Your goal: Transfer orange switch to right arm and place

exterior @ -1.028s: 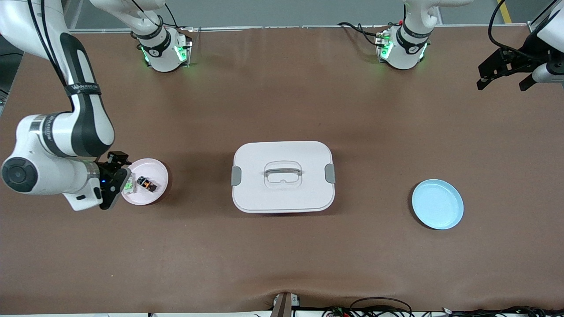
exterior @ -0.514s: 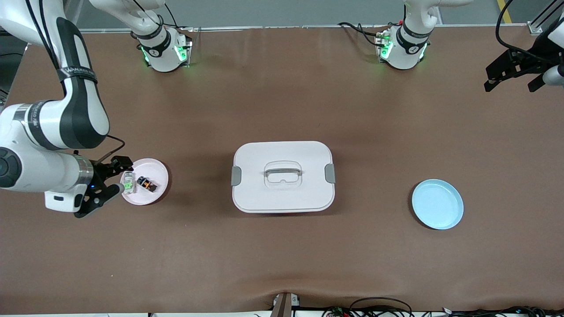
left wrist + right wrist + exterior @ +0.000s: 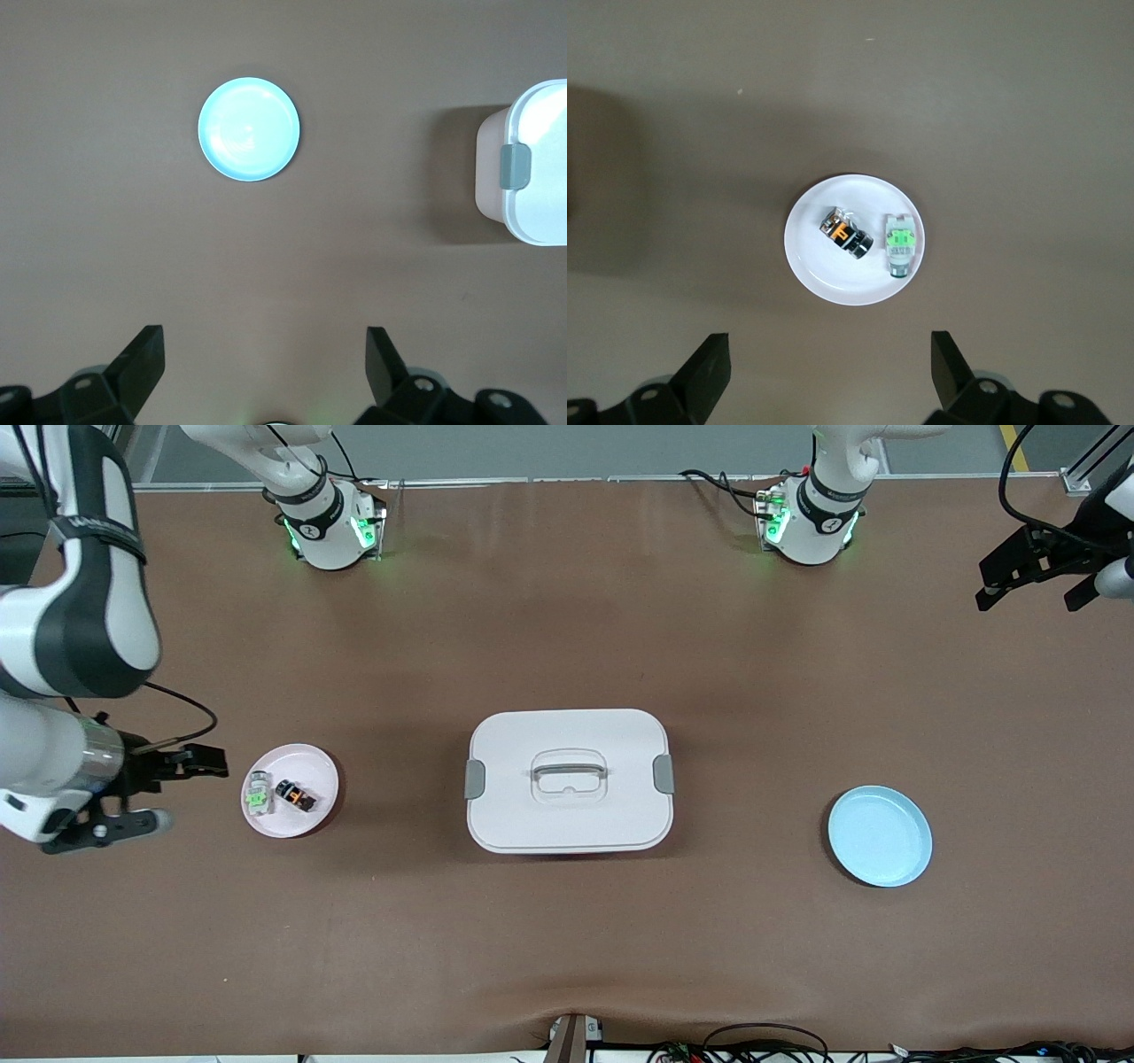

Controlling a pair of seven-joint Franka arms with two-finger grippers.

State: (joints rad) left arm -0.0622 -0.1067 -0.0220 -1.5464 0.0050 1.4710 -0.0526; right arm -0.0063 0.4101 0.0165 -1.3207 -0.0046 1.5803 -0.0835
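While the broad brown table [image 3: 567, 921] is carrying everything, a white rectangular plastic box with a handled lid and grey side clasps [image 3: 569, 779] is sitting at its middle, lid on. The right arm's black two-finger gripper [image 3: 159, 791] is hanging over the table at the right arm's end, just beside a round pale pink plate [image 3: 310, 763] and not touching it; its fingers are standing wide apart with nothing between them, as the right wrist view is also showing [image 3: 828, 367]. The left arm's black two-finger gripper [image 3: 1035, 583] is waiting up at the left arm's end of the table, likewise spread and empty, its fingertips framing bare table in the left wrist view [image 3: 266, 363]. A round light blue plate [image 3: 880, 835] is lying bare toward the left arm's end, well apart from the box. On the pink plate, two small parts are lying side by side, apart from each other: the orange switch, a tiny black blocky part with an orange-brown centre [image 3: 295, 794], is resting nearer the box, and a small clear-white part with a bright green centre [image 3: 258, 794] is resting nearer the right gripper.
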